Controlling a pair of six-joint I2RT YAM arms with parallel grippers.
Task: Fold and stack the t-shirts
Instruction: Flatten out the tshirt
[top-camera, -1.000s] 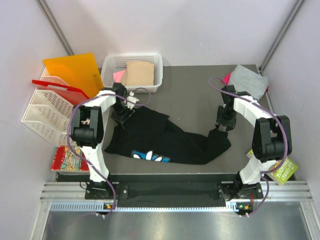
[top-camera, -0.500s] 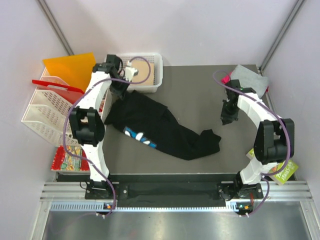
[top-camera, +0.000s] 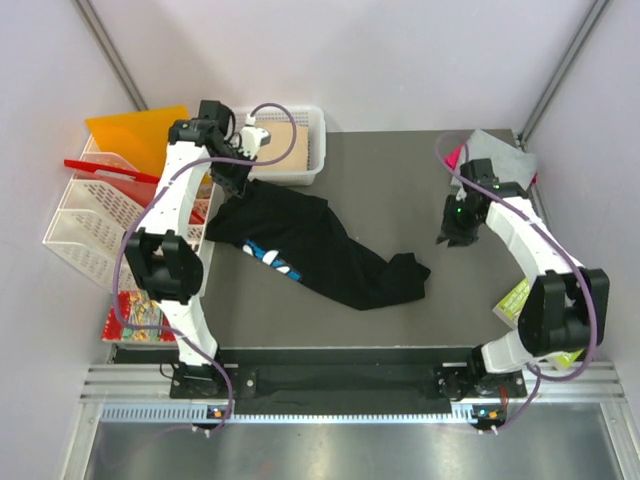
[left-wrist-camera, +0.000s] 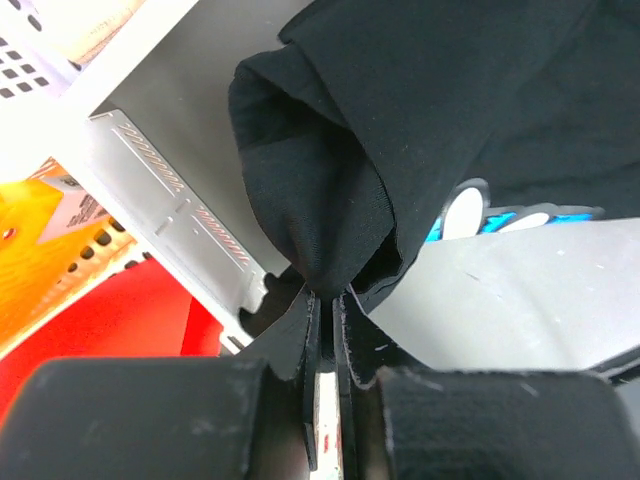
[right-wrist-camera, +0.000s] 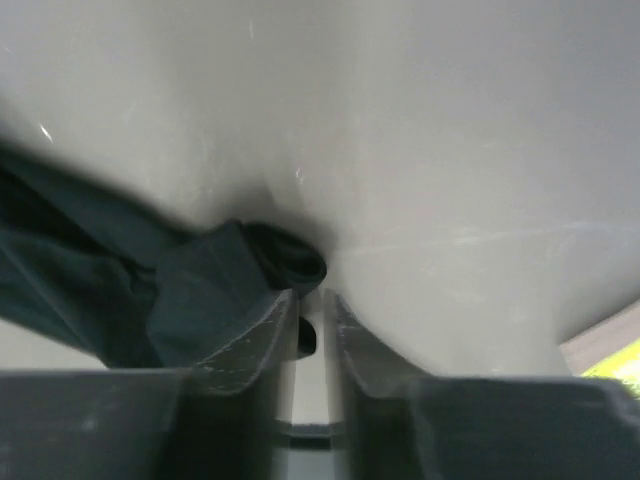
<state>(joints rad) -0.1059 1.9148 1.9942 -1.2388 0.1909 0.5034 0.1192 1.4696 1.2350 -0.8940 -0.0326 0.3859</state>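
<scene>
At the far left of the top view, 1 white rack (top-camera: 75, 230) is seen beside the table (top-camera: 400, 170), with 1 orange sheet (top-camera: 135, 130) behind it and 1 printed booklet (top-camera: 135, 322) in front of it.

The left gripper (top-camera: 234, 188) is placed just in front of the white basket (top-camera: 318, 140), in which 1 tan t-shirt (top-camera: 298, 150) is laid. Its jaws are closed on a bunched edge of the black t-shirt (top-camera: 330, 255). This grip is covered by the arm in the top view. In the left wrist view it is plain: a fold of cloth is pinched between the 2 fingers, with only a thin slit left. The rest of this shirt is spread on the table, slanting toward the near right, with its blue print (top-camera: 268, 258) facing up.

The right gripper (top-camera: 458, 235) is found well to the right, apart from the shirt's near end. In the right wrist view its jaws are parted by a narrow gap and nothing is gripped; black cloth is seen only beyond them, to the left.

At the far right corner 1 grey t-shirt (top-camera: 500, 160) is laid, with a small part of 1 pink t-shirt (top-camera: 453, 157) showing beside it. 1 green booklet (top-camera: 515, 297) is seen near the right arm.

In total 4 shirts, 2 booklets and 2 grippers are counted.
</scene>
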